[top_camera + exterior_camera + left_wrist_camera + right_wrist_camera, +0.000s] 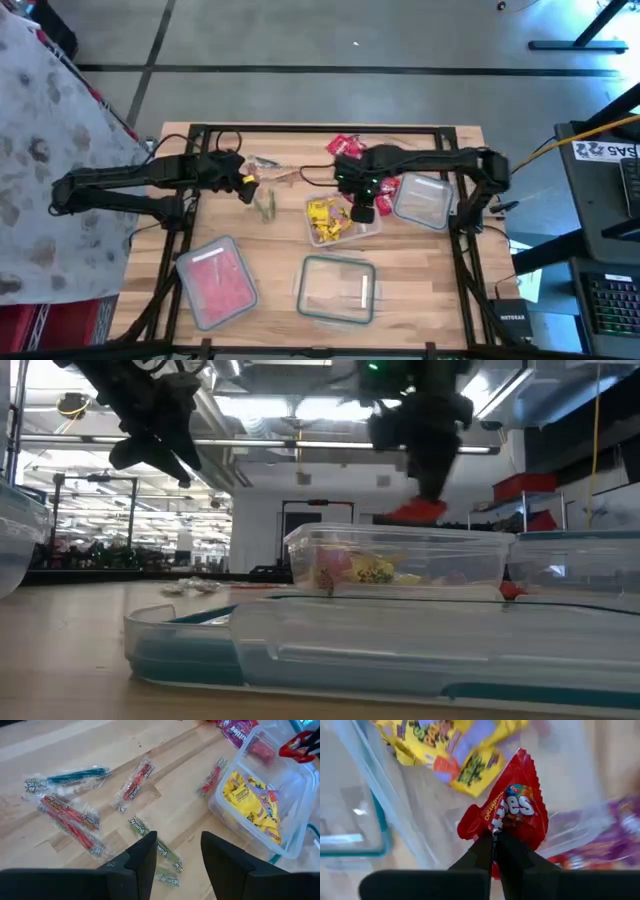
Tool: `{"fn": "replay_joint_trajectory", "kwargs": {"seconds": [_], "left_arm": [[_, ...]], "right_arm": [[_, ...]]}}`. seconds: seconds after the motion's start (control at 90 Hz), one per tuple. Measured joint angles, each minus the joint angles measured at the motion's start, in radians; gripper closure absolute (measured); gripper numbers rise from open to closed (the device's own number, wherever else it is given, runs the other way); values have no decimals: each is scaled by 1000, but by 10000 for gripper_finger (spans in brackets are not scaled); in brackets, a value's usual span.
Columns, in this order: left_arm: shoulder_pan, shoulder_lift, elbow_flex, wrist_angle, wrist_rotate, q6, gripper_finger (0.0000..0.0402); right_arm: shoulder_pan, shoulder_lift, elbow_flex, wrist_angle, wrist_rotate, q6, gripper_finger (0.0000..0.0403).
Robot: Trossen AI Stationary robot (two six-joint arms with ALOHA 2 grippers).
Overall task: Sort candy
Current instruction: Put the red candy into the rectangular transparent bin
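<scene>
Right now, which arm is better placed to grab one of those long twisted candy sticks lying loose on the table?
Left. The left gripper hangs open right above the green stick, while the right gripper is shut on a red candy packet over the yellow-candy container.

Four clear containers (422, 200): one with yellow packets (328, 220), one with pink candy (216, 280), two empty-looking. About six loose twist candies (135, 780). Two arms. One red packet (512, 815) in right gripper (495, 837).

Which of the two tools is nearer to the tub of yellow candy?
Right. The right tool, gripping a red packet, hangs at the tub; the left tool hovers farther off, over loose sticks.
</scene>
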Motion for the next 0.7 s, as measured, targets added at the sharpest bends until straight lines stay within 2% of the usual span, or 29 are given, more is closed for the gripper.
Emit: {"fn": "replay_joint_trajectory", "kwargs": {"seconds": [0.156,0.333,0.456,0.611,0.7], "left_arm": [[0,0,0,-1,0,14,265],[0,0,0,0,0,14,265],[0,0,0,1,0,14,265],[0,0,0,2,0,12,265],[0,0,0,2,0,11,265]], "right_arm": [[20,-42,-139,117,-33,117,402],[25,-42,-190,176,39,202,387],[25,-43,-195,177,48,211,340],[26,-43,-179,174,122,243,258],[26,-48,-140,176,149,241,225]]}}
